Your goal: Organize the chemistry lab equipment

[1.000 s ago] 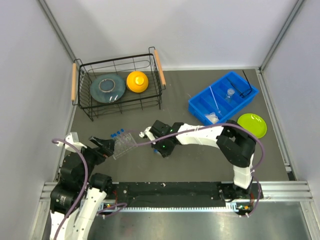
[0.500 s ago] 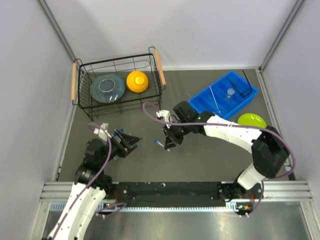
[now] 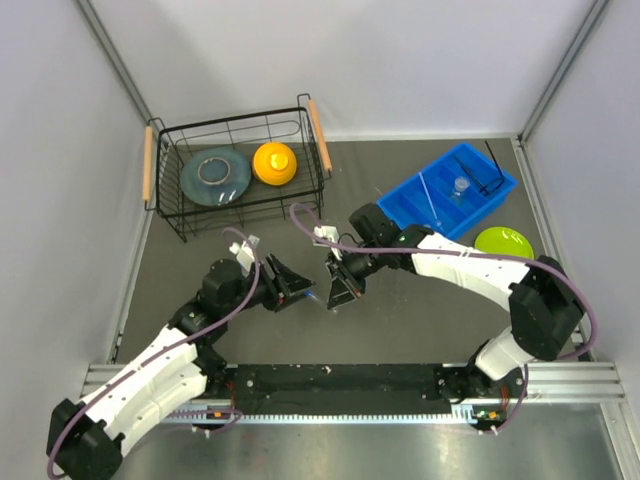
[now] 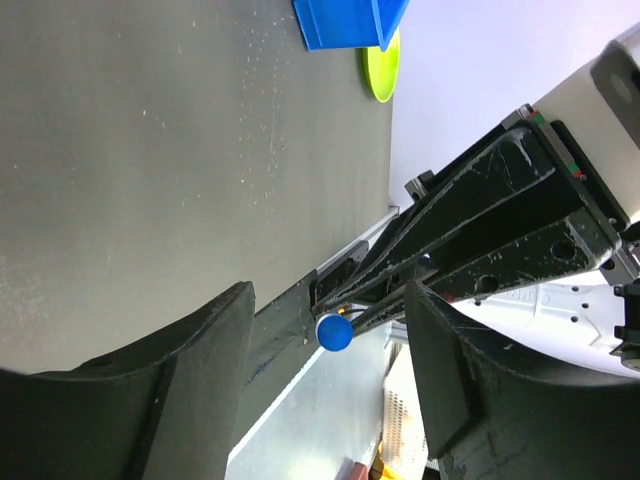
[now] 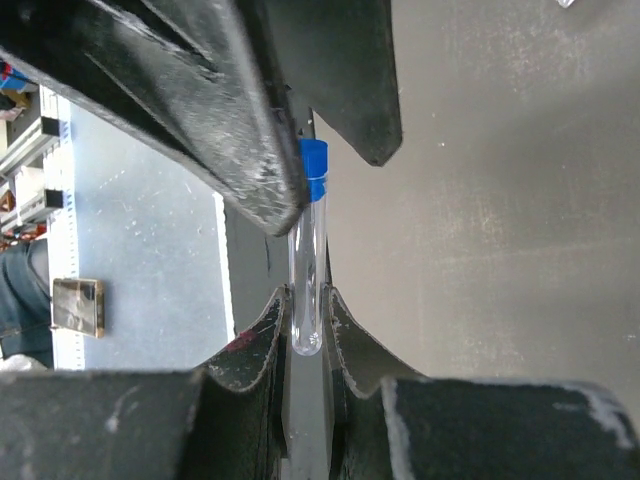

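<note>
My right gripper (image 3: 338, 292) is shut on the round bottom end of a thin clear test tube (image 5: 307, 250), held above the mat. Its blue cap (image 4: 334, 332) points at my left gripper (image 3: 298, 289). The left gripper (image 4: 330, 300) is open, its two fingers either side of the cap with a gap on each side. In the right wrist view the left fingers (image 5: 215, 110) overlap the capped end. The blue bin (image 3: 450, 195) holds a thin white rod, a small clear vial (image 3: 461, 186) and a black wire stand (image 3: 482, 168).
A black wire basket (image 3: 165, 180) at the back left holds a grey plate (image 3: 215, 175) and a yellow dome (image 3: 274, 162). A lime-green plate (image 3: 505, 248) lies right of the blue bin. Grey walls close in the mat on three sides.
My left arm has swung right to meet the right gripper, and its jaws have narrowed around the tube's cap. The right gripper rose with the tube, then held still.
</note>
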Motion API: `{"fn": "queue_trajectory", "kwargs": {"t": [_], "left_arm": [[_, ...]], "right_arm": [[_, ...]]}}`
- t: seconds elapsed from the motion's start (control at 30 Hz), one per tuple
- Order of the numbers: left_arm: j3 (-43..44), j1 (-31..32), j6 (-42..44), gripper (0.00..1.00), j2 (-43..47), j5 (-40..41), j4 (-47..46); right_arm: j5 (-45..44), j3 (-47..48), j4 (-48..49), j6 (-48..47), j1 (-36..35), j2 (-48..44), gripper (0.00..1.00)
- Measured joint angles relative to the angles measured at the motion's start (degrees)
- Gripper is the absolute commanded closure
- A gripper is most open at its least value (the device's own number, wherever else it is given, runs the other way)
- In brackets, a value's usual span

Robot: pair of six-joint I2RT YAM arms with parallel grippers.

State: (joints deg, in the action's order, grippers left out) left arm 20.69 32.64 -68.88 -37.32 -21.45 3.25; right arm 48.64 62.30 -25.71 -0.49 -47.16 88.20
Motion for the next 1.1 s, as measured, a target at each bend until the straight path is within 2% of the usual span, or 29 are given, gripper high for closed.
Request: {"fn": "queue_trajectory", "kwargs": {"t": [0.4, 0.73, 1.0, 1.1], "left_arm": [[1.2, 2.6, 0.04, 0.56, -2.34, 1.62, -1.16], [1.22, 3.93, -0.02, 0.61, -2.86, 1.6, -1.2], [1.4, 4.66, 0.0, 0.69, -3.34, 1.64, -1.2], [1.51, 4.68, 0.02, 0.8, -3.37, 1.64, -1.2]], "right_arm": [[0.46, -0.5, -0.02, -0.61, 0.07, -1.16, 0.94], [0.28, -0.5, 0.0, -0.94, 0.37, -1.16, 0.94], [0.04, -0.5, -0.02, -0.94, 0.72, -1.16, 0.94], [0.0, -0.5, -0.02, -0.96, 0.85, -1.16, 0.94]]}}
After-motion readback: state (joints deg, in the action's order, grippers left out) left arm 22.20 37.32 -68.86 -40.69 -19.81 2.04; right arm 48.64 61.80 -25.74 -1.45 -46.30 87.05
